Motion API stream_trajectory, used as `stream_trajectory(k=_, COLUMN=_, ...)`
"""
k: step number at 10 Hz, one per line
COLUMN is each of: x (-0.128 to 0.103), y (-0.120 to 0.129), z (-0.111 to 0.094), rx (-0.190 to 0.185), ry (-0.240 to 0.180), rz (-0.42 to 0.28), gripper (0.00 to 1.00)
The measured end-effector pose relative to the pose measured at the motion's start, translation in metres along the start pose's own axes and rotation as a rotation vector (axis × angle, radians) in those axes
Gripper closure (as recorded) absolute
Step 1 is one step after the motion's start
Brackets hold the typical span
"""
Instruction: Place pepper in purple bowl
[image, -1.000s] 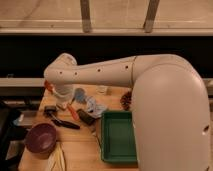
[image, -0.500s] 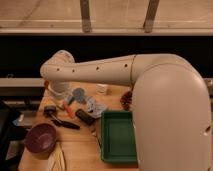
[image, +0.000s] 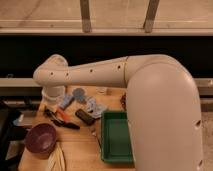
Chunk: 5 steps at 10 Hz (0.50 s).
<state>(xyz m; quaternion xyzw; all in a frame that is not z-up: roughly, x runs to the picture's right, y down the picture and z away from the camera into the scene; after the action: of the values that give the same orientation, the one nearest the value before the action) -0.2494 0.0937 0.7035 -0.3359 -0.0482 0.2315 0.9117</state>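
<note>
The pepper (image: 62, 116), slim and red-orange, is held in the air over the left of the wooden table, near the purple bowl (image: 41, 139). The bowl is round, dull purple-maroon, and stands near the table's front left corner with nothing visible in it. My gripper (image: 54, 113) hangs from the white wrist (image: 53, 94) at the left end of the arm and is well above the table right at the pepper's left end. Dark parts of the gripper overlap the pepper, which it holds.
A green tray (image: 118, 138) sits to the right of the bowl, partly behind my arm. Blue items (image: 95, 106) and a dark block (image: 84, 117) lie mid-table. A pale object (image: 57, 159) lies at the front edge. The table's left edge is close.
The arm's elbow has swung a little to the left and the wrist has moved left too. The pepper has moved left with the gripper; the bowl has not moved.
</note>
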Motion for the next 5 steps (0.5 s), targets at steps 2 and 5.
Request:
stream_trajectory(k=2, x=-0.011, y=0.040, z=0.010, rx=-0.032, ry=0.007, rz=-0.069, gripper=1.00)
stream_trajectory(k=5, x=-0.027, y=0.097, z=0.032, rx=-0.119, ry=0.018, rz=-0.196, gripper=0.96)
